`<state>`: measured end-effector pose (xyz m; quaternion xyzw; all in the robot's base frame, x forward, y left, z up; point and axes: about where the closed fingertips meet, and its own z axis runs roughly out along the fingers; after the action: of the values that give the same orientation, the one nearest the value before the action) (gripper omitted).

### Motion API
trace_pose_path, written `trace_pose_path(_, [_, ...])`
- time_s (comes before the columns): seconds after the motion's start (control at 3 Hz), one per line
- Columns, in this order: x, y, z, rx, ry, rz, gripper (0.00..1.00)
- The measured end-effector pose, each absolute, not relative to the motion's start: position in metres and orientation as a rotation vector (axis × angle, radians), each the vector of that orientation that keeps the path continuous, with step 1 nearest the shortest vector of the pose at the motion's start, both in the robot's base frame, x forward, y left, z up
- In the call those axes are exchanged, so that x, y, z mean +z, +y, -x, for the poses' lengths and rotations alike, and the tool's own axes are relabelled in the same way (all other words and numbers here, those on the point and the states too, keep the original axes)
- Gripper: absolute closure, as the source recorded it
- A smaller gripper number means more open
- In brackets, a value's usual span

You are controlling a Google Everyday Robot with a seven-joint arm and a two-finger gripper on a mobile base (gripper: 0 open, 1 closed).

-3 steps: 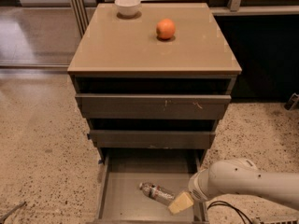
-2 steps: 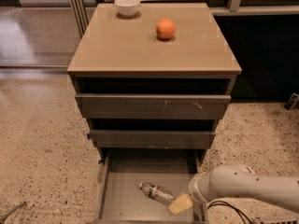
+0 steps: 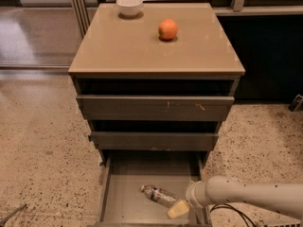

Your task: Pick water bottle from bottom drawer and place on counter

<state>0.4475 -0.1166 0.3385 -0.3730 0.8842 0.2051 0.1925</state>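
Observation:
The water bottle [image 3: 158, 195] lies on its side on the grey floor of the open bottom drawer [image 3: 128, 200], its cap end pointing up-left. My gripper [image 3: 179, 208] reaches in from the right on a white arm and sits at the bottle's lower right end, touching or just beside it. The tan counter [image 3: 137, 46] tops the cabinet above.
A white bowl [image 3: 129, 5] stands at the counter's back left and an orange [image 3: 168, 29] sits right of centre. Two shallower drawers [image 3: 154, 108] jut out above the bottom one. Speckled floor surrounds the cabinet; a dark cabinet stands at the right.
My arm has drawn slightly lower and to the left toward the bottle's end. The bottle has not moved.

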Motion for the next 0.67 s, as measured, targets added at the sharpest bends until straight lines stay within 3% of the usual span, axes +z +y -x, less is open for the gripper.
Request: trace_pose_path(0.67, [0.325, -0.104, -0.456, 0.57, 2.473, 1.087, 0.0])
